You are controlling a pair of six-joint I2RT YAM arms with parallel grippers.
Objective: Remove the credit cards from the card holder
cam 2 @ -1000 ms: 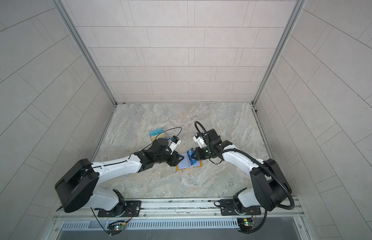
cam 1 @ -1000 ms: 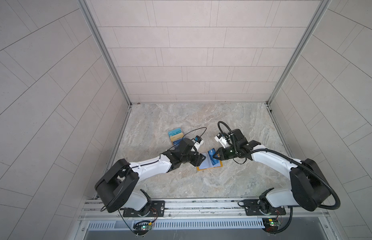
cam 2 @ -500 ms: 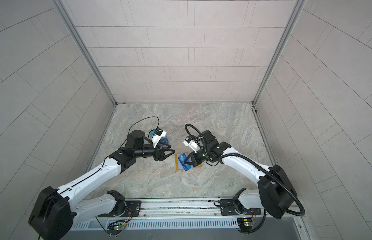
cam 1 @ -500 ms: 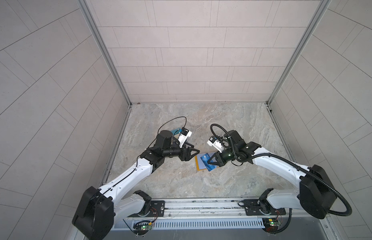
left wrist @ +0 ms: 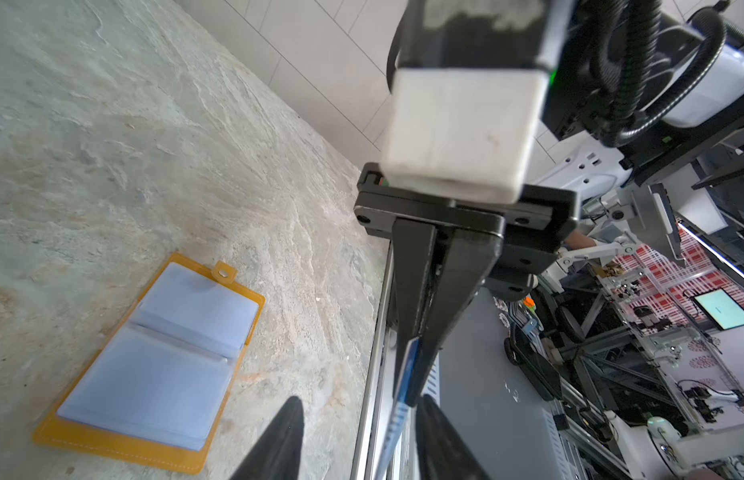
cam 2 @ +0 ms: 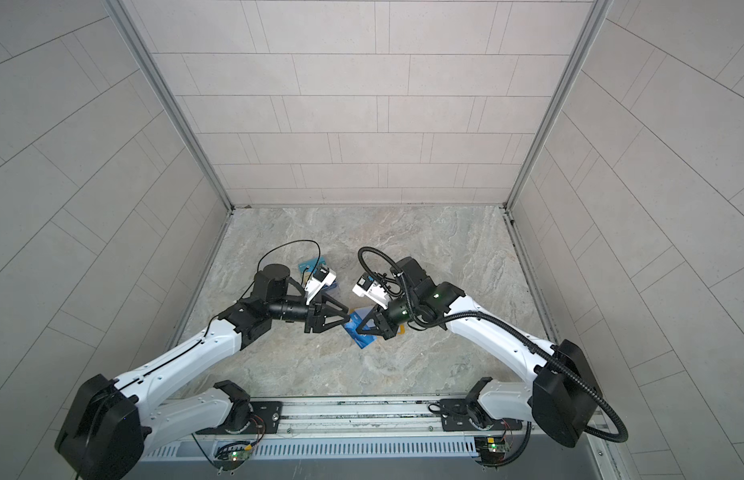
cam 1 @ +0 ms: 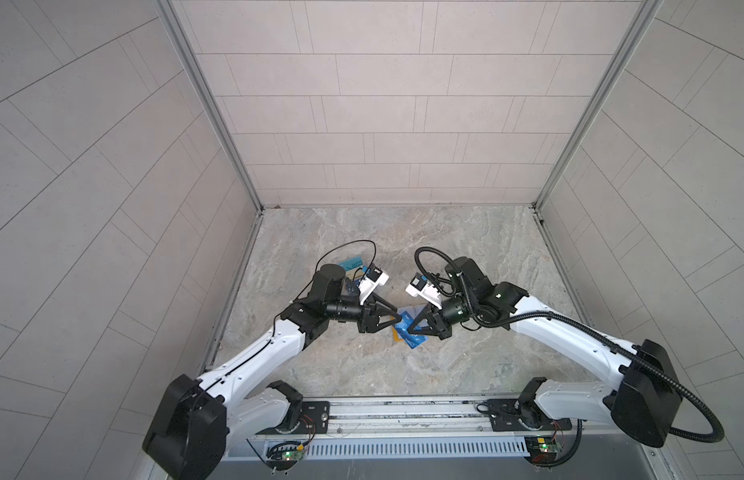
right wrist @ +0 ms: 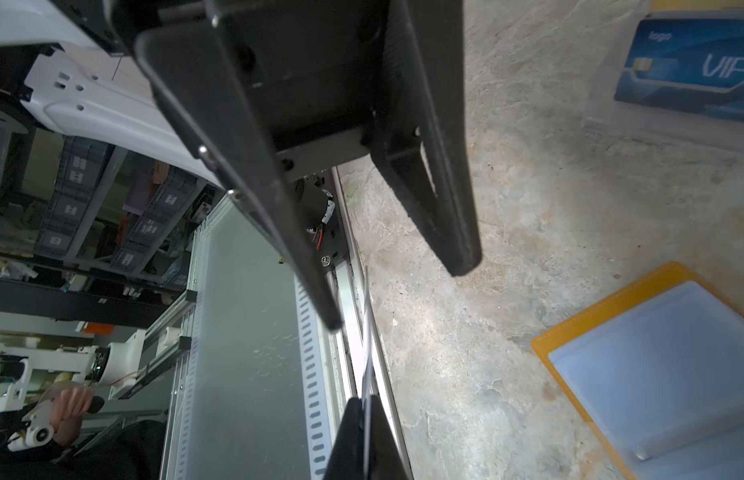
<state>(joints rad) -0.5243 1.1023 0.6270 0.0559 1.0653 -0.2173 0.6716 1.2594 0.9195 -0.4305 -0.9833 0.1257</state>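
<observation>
1. Over mid-table, in both top views: shows left gripper (cam 1: 398, 322) back beside right gripper (cam 1: 409, 330), above open card holder (cam 1: 397, 337).
2. From left wrist: shows right gripper clamped on edge-on blue card (left wrist: 405, 374); left fingers (left wrist: 278, 440) parted, narrowing; sleeves seemingly empty.
3. From right wrist: suggests handover; second blue card (right wrist: 690, 70) already out.

Right tool (cam 2: 359, 330) on blue card (cam 2: 364, 340)

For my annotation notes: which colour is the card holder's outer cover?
The card holder is mustard yellow; left wrist view shows it best.
</observation>
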